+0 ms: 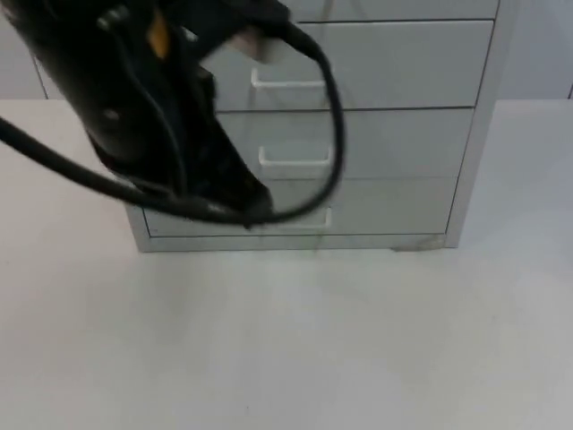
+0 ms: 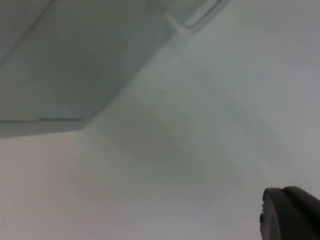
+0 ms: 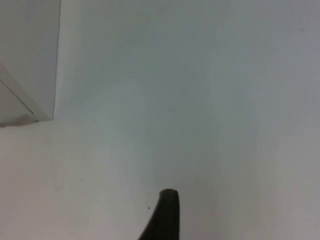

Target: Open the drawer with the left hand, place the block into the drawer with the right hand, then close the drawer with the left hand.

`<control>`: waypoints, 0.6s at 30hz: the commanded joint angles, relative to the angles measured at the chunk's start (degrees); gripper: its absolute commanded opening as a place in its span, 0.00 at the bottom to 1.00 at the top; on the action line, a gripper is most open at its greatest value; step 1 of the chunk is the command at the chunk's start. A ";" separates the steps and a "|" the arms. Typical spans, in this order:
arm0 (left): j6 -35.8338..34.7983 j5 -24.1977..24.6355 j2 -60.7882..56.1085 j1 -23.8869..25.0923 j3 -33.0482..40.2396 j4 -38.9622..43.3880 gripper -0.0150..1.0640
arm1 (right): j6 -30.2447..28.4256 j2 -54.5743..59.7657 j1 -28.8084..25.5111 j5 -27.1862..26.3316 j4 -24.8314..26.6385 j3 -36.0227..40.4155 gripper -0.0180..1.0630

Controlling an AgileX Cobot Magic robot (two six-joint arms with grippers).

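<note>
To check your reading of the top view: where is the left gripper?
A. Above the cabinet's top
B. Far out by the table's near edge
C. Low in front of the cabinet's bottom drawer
C: the left gripper hangs low before the bottom drawer of the cabinet.

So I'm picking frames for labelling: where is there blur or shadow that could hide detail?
Top view: the black left arm is smeared by motion across the pale grey drawer cabinet. Left wrist view: the cabinet's white handle is soft, and a faint shadow lies on the white table top. Right wrist view: even light, little shadow.
</note>
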 commanded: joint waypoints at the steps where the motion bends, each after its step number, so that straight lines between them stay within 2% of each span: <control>1: 0.61 0.60 -2.08 3.03 -0.16 -1.20 0.01 | -0.16 -0.25 -0.28 -0.08 0.01 0.25 0.71; 3: 1.19 1.51 -3.55 6.86 -0.16 -1.20 0.01 | -0.58 -0.25 -0.28 0.15 0.09 0.25 0.71; 4: 1.19 1.51 -3.55 6.86 -0.16 -1.20 0.01 | -0.58 -0.25 -0.28 0.15 0.09 0.25 0.71; 8: 1.19 5.08 -6.58 15.31 -0.16 -1.56 0.01 | -0.83 -0.25 -0.28 0.13 0.09 0.25 0.71; 9: 1.19 5.08 -6.58 15.31 -0.16 -1.56 0.01 | -0.83 -0.25 -0.28 0.13 0.09 0.25 0.71; 11: 1.86 6.23 -8.85 21.56 0.25 -1.56 0.01 | -0.96 -0.25 -0.28 0.13 0.21 0.25 0.71; 13: 2.07 6.01 -11.31 26.37 1.05 -1.56 0.01 | -0.96 -0.25 -0.28 0.13 0.54 0.25 0.71; 14: 2.07 6.01 -11.31 26.37 1.05 -1.56 0.01 | -0.96 -0.25 -0.28 0.13 0.54 0.25 0.71; 17: 2.07 5.79 -15.20 33.66 3.46 -2.20 0.01 | -0.96 -0.25 -0.28 0.13 0.59 0.25 0.71; 18: 2.07 5.79 -15.20 33.66 3.46 -2.20 0.01 | -0.96 -0.25 -0.28 0.13 0.59 0.25 0.71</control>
